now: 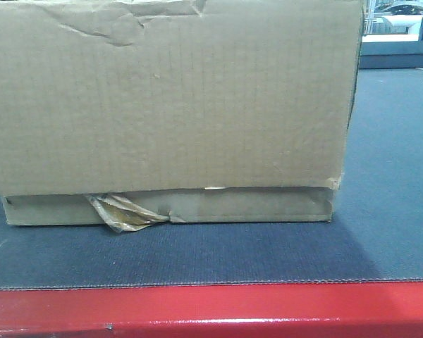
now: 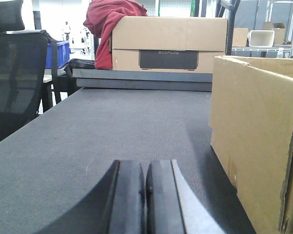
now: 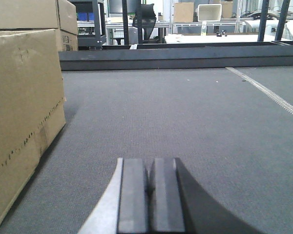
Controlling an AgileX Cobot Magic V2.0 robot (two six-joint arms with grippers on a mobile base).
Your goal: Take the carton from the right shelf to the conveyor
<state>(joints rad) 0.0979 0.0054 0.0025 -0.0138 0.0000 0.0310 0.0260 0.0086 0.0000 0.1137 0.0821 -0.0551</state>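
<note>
Both grippers pressed together, empty: left gripper and right gripper, low over the conveyor. Carton resting on the belt near its red front edge, between the arms, untouched. Judged: placement done, release complete; next, withdraw clear without nudging.

1. In my left wrist view, a black mesh office chair filled the left edge of the frame.
2. At top centre, I saw a second cardboard box with a dark printed panel, and a red cloth was draped over its left end.
3. A blue plastic bin showed at upper left, behind the chair.
4. In my right wrist view, a white bin sat at top, right of centre, on a far table.
5. A dark office chair stood at top centre.
</note>
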